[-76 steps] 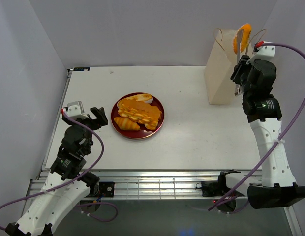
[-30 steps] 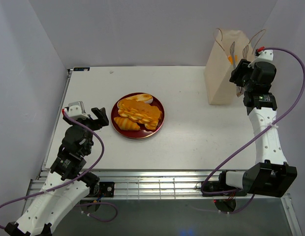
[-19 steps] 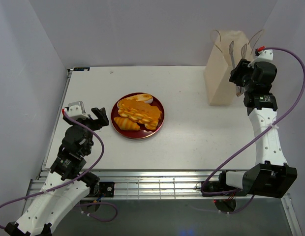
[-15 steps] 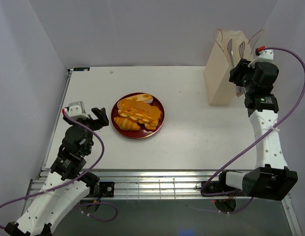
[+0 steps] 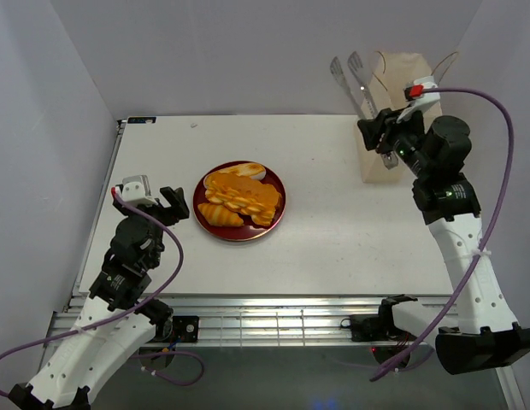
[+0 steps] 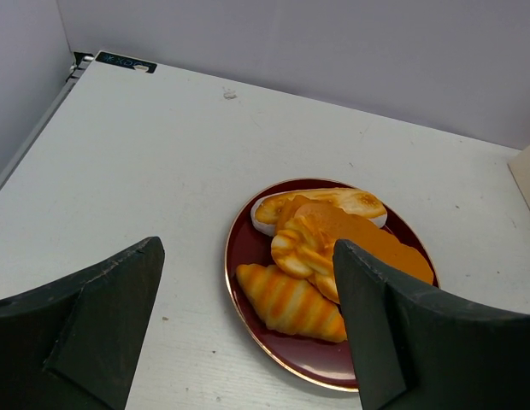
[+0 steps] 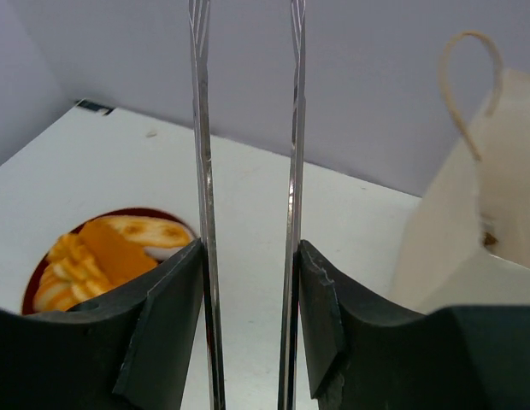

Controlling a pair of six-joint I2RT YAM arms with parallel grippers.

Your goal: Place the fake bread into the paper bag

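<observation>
My right gripper (image 7: 248, 286) clamps the tongs (image 7: 203, 154), blades apart and empty, just left of the paper bag (image 5: 403, 75)

We see a plain white counter (image 5: 350, 231) spreading below the right gripper (image 5: 380, 137), boxed in by pale lilac-grey walls: a back wall (image 5: 231, 51) beyond the gripper and one at each side. Nearer than the gripper, a ribbed metal rail (image 5: 273, 320) edges the counter. Light is soft and even.
</observation>
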